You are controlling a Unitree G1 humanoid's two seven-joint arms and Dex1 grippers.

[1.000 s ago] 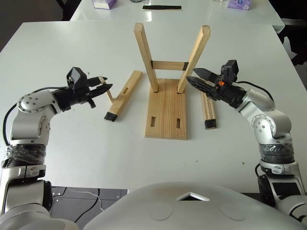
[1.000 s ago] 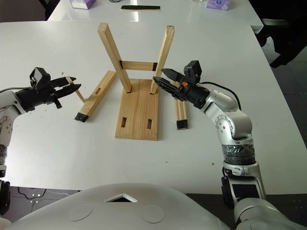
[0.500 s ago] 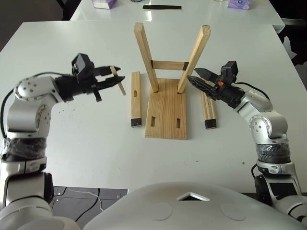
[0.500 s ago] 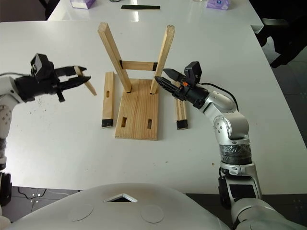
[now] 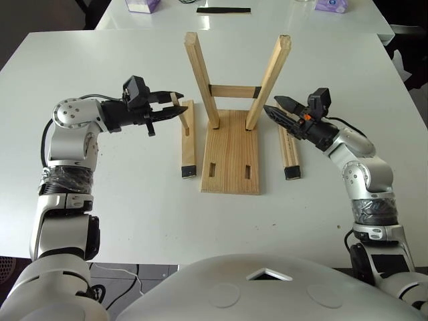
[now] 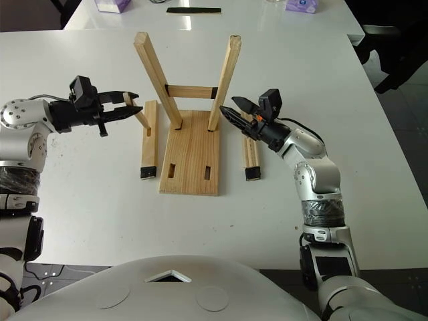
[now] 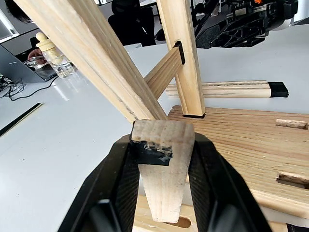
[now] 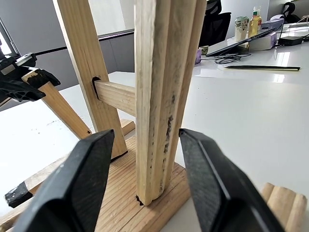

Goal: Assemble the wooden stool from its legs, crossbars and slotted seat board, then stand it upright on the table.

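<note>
Over on the left of the tabletop [image 5: 120, 200], my left hand [image 5: 172, 105] is clamped on a short crossbar [image 7: 163, 179], poised above a loose leg [image 5: 188, 140] that lies just beside the seat board [image 5: 231, 160]. I judge the crossbar is meant for that leg's slot. Two upright legs [image 5: 202, 80] stand in the board, joined by a fitted crossbar [image 5: 234, 91], with two empty slots [image 5: 212, 170] nearer me. Another flat leg [image 5: 289, 150] lies to the right. My right hand [image 5: 273, 105] is open just short of one upright leg, probably to steady it. Count: four legs, two crossbars, one board.

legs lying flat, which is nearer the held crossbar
The leg left of the seat board; the crossbar in the left gripper is at its far end. The other lies on the board's right.
</note>
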